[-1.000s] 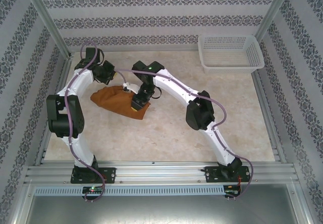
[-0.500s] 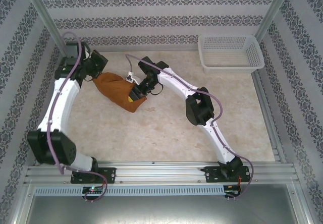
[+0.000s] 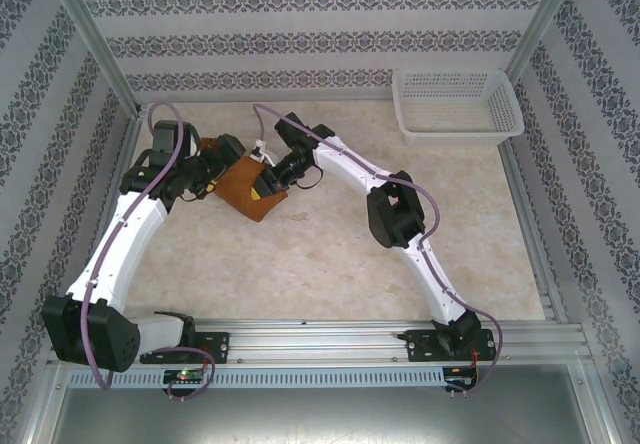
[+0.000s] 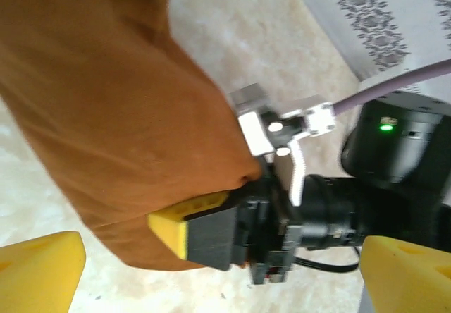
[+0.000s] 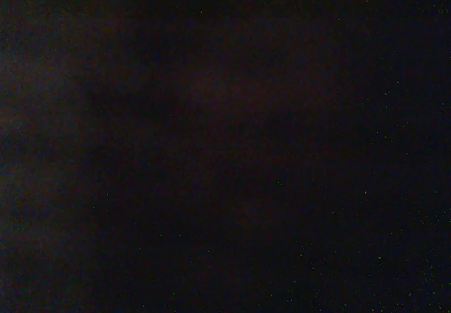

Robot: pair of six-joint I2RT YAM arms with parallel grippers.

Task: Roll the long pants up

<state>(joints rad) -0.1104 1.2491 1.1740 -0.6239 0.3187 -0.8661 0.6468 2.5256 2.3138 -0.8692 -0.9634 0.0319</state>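
The long pants lie as a bunched rust-brown bundle at the back left of the table; in the left wrist view the long pants take up the upper left. My right gripper is shut on the bundle's right end, where one yellow-tipped finger presses into the cloth. My left gripper hovers at the bundle's left side, open. Its yellow fingertips stand far apart with nothing between them, the left gripper being well above the cloth. The right wrist view is black, covered over.
A white mesh basket stands at the back right corner. Patterned walls and metal frame posts close in the table on three sides. The right arm stretches diagonally across the middle.
My left gripper has let go of the pants' left end and opened wide, its arm swinging over. The bundle has shifted toward the back. The right gripper keeps its hold.
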